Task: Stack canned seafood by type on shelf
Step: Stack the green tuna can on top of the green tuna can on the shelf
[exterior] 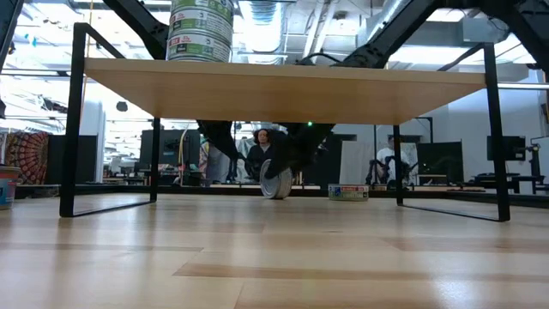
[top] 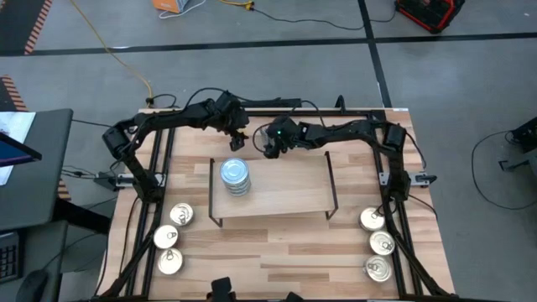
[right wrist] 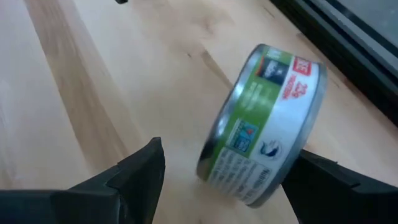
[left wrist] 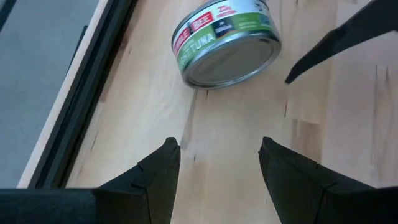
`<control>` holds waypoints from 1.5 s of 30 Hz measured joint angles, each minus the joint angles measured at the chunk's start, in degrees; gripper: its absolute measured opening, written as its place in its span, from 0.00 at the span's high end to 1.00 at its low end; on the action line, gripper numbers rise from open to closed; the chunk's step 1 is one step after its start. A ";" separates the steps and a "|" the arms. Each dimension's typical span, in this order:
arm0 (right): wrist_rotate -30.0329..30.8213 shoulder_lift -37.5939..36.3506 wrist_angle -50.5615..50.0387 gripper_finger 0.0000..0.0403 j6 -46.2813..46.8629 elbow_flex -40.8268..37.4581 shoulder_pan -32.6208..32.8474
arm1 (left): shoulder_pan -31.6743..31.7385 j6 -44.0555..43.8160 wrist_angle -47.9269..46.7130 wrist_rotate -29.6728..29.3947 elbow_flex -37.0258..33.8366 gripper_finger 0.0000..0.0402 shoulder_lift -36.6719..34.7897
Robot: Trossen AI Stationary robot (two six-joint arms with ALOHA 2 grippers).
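So the tabletop (top: 285, 260) carries the shelf (top: 285, 189) with a stack of tins (top: 235, 176) on its left end, plus three loose tins (top: 172, 237) front-left and three more (top: 377, 243) front-right. Behind the shelf, a tilted green-label tin (right wrist: 264, 124) sits between the right tool's (right wrist: 224, 177) spread fingers, not clamped. Left tool (left wrist: 219, 171) is released, just beside it.

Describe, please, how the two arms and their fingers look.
Both arms are dark, jointed and slender, with black cables along them. The right arm shows a small green light near its wrist. The left gripper has two matte black fingers, wedge-shaped; the right gripper looks the same.
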 joint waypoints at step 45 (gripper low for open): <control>-1.76 -14.27 -10.82 0.61 -13.39 -0.04 -1.80 | 1.03 11.28 1.74 -1.32 0.02 0.48 -12.60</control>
